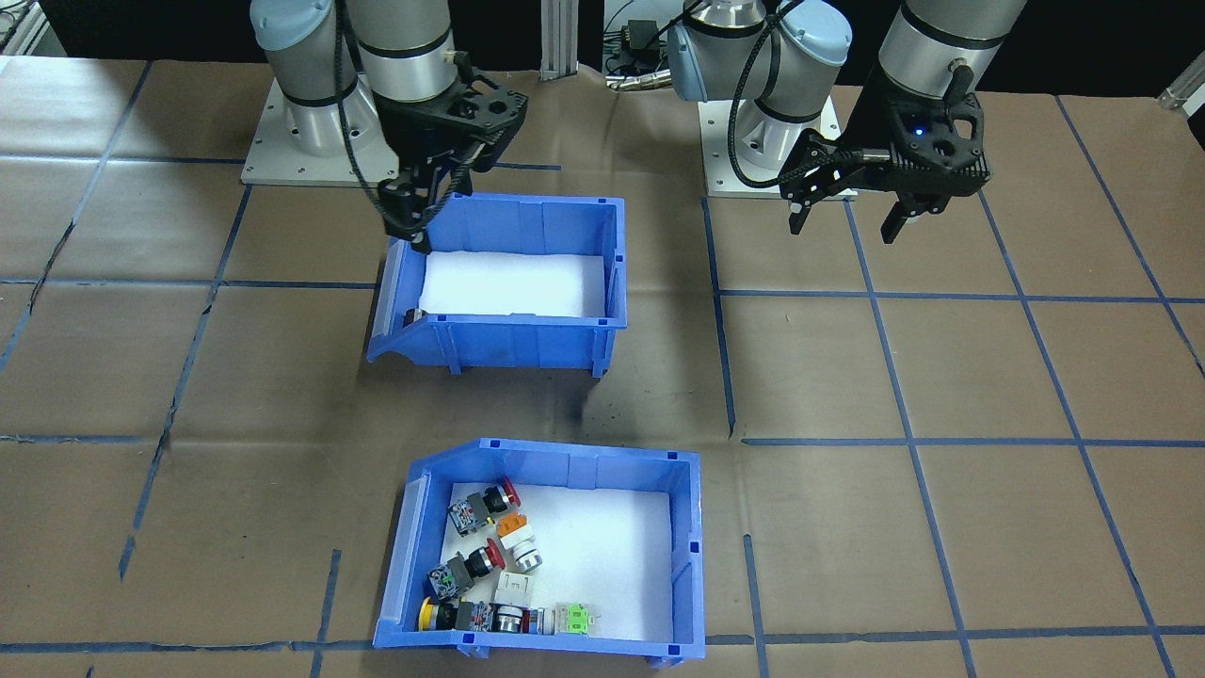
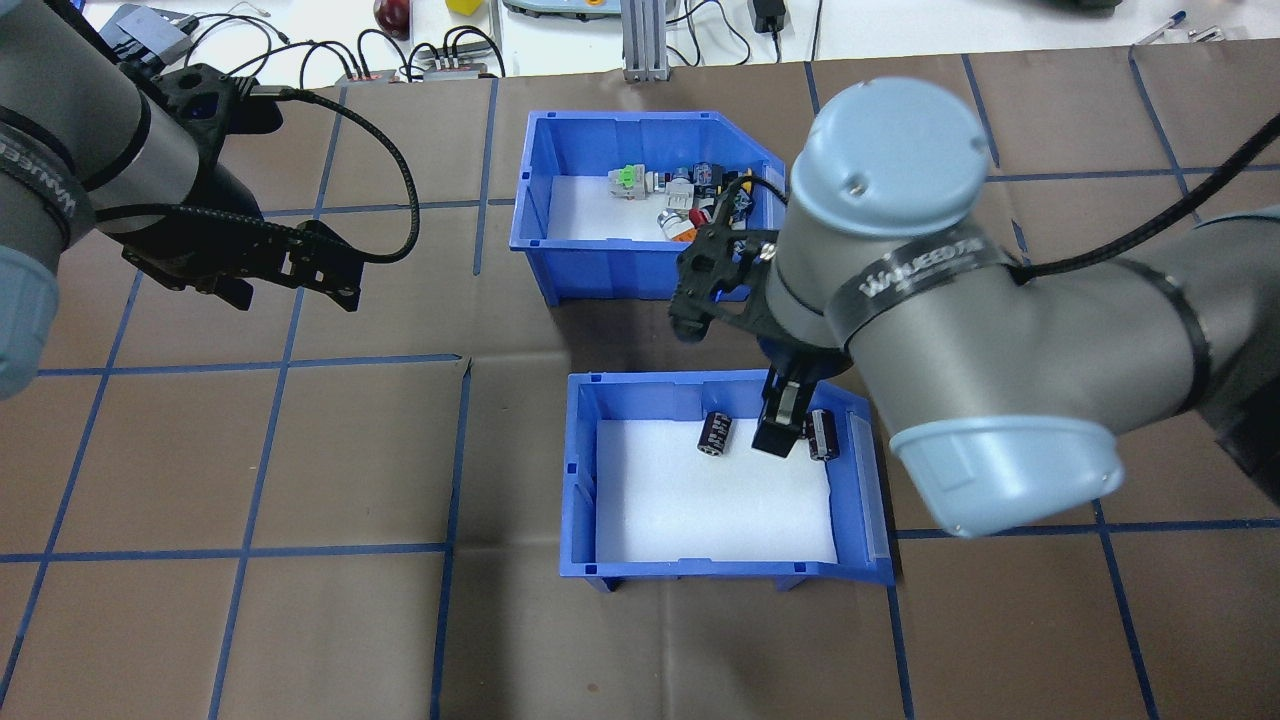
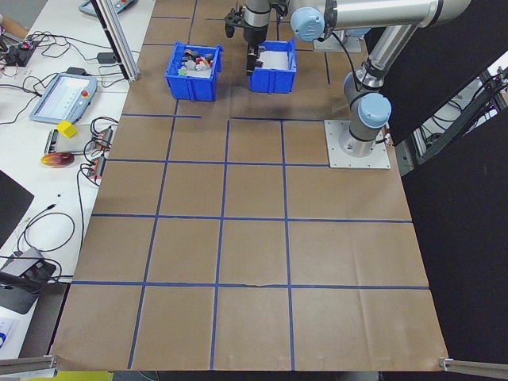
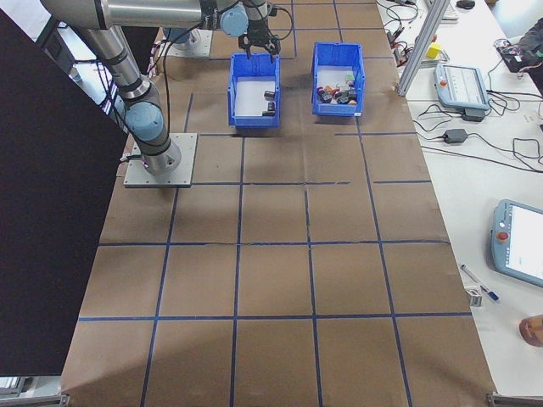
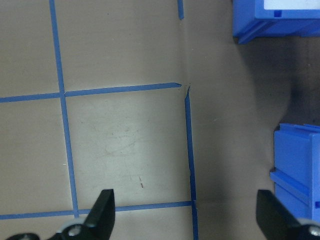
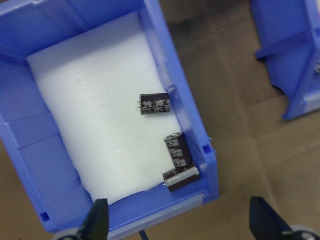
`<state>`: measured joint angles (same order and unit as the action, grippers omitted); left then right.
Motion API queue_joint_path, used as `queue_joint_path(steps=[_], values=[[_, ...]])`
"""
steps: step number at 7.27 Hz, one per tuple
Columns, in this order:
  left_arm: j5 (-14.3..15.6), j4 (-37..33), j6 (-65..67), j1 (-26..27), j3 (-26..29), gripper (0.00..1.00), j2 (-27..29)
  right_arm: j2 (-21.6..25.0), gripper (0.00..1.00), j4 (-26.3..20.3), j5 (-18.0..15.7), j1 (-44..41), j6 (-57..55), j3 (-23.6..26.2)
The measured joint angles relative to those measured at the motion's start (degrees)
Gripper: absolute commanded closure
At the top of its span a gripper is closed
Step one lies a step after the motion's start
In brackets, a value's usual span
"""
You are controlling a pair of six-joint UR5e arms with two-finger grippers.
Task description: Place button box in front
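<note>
Right gripper (image 2: 785,425) open over blue capacitor bin (image 2: 580,470) | left gripper (image 1: 847,212) open, idle | clear this bin, then grasp blue plastic button box (image 2: 535,215) squarely by its wall.

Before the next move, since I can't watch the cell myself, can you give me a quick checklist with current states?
1. Button box located, upright, at the table's far side: ok.
2. Right gripper over the button box: not ok, it hangs over the capacitor bin.
3. Right gripper empty, jaws open: ok.
4. Left gripper open, clear of both bins: ok.
5. Capacitors undisturbed on the foam: ok.
</note>
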<state>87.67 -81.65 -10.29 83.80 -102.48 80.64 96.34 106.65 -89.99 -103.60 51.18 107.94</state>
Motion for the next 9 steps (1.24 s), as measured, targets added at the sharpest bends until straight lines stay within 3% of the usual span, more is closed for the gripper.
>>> queue_joint_path(steps=[2, 4, 7, 9], values=[[-0.33, -0.26, 0.63, 0.16, -0.08, 0.01, -0.19, -0.15, 0.00, -4.00, -0.13, 10.14, -10.27, -3.84], [-1.32, -2.75, 1.83, 0.21, -0.25, 0.01, -1.23, -0.72, 0.00, -7.06, -0.47, 15.16, -25.37, -9.28], [-1.15, -8.42, 8.06, 0.51, -0.08, 0.01, -3.32, -4.08, 0.00, -12.97, -0.65, 16.59, -43.38, -15.58], [-1.14, -9.52, 8.80, 1.39, -0.06, 0.01, -4.58, -5.55, 0.00, -16.81, -0.69, 16.58, -49.64, -16.29]])
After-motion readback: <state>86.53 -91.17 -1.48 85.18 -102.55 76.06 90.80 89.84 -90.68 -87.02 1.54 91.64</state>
